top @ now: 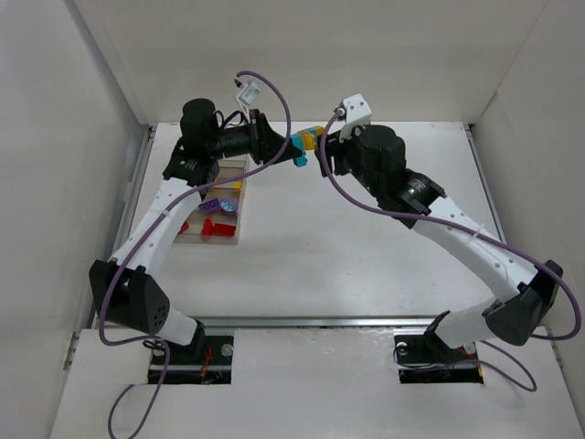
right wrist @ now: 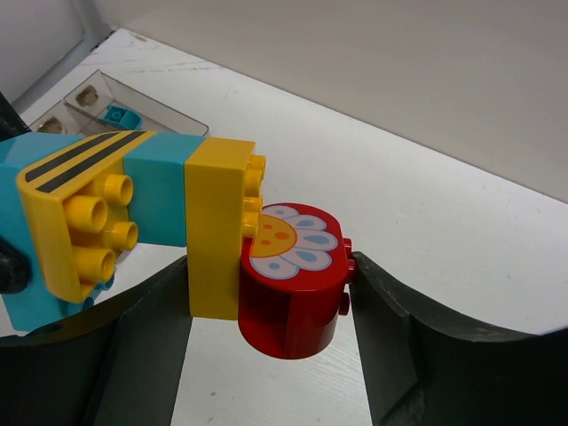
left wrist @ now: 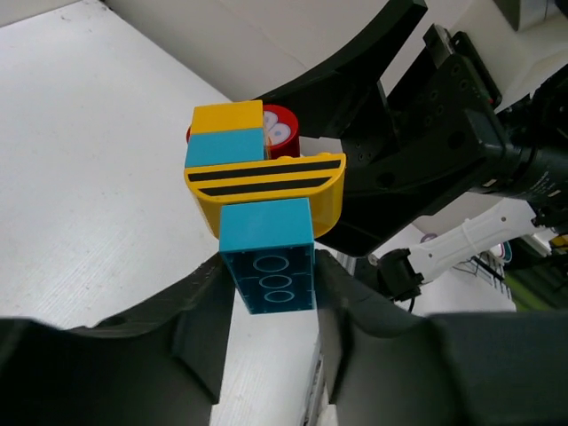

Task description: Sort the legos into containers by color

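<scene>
A joined lego cluster (top: pixel 307 140) hangs in the air between both grippers at the back of the table. It has a teal brick (left wrist: pixel 269 264), a yellow striped curved brick (left wrist: pixel 266 182), a yellow brick (right wrist: pixel 215 231) and a red round flower brick (right wrist: pixel 293 280). My left gripper (left wrist: pixel 271 297) is shut on the teal brick. My right gripper (right wrist: pixel 271 306) is shut on the red and yellow end. The clear organizer box (top: pixel 243 197) lies to the left below the left arm, with purple (top: pixel 219 206) and red (top: pixel 216 229) legos inside. It also shows in the right wrist view (right wrist: pixel 142 99).
White enclosure walls stand at the left (top: pixel 64 137), back and right. Purple cables (top: pixel 274 101) loop over both arms. A metal rail (top: pixel 302 321) runs along the table's near edge.
</scene>
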Tool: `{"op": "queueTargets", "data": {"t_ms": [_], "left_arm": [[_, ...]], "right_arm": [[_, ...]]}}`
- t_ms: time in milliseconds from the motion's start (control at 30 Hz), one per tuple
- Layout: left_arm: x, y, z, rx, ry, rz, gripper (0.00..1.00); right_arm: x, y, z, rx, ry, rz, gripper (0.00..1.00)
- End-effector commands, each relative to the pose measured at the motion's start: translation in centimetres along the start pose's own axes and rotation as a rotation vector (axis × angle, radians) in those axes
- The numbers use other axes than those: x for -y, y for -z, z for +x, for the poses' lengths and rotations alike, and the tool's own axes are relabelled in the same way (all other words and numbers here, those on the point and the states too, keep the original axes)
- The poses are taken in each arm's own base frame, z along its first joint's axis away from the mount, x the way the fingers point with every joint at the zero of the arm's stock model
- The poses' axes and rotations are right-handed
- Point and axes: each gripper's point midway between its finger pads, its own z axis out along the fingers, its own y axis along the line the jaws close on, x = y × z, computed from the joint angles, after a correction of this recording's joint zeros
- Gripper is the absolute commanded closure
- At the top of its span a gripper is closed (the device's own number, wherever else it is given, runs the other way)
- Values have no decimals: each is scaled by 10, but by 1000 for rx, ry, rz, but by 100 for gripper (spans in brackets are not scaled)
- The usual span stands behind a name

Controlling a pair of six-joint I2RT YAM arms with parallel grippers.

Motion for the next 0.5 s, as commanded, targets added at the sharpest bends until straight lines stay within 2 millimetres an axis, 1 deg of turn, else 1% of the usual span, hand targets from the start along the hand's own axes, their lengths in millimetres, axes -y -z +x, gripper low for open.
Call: {"op": "queueTargets", "data": {"t_ms": [0, 33, 133, 167, 200, 267, 300, 333, 367, 433, 467], "left_arm": [[23, 4, -21, 43, -81, 20, 71], [24, 4, -22, 41, -87, 18, 83], [20, 5, -19, 29, -85, -1, 100], [15, 3, -16, 22, -66, -16, 100], [15, 4, -17, 19, -91, -17, 100], [13, 4, -14, 8, -86, -23, 100], [13, 4, -14, 8, -95, -23, 100], [15, 9, -17, 14, -103, -22, 100], [14, 9, -15, 8, -94, -24, 100], [9, 14, -16, 7, -104, -35, 100], [12, 16, -15, 5, -120, -36, 100]], "right_arm": [[-8, 2, -23, 86, -40, -21, 100], [-8, 2, -23, 86, -40, -21, 100], [-7, 4, -22, 86, -40, -21, 100], [-5, 4, -18, 77, -38, -9, 100], [-3, 3, -18, 77, -39, 2, 100], [3, 6, -17, 77, -40, 34, 100], [5, 5, -12, 67, -37, 46, 100], [9, 7, -9, 63, -36, 63, 100], [16, 8, -9, 64, -38, 103, 100], [23, 6, 2, 42, -32, 130, 100], [22, 6, 2, 43, -45, 130, 100]]}}
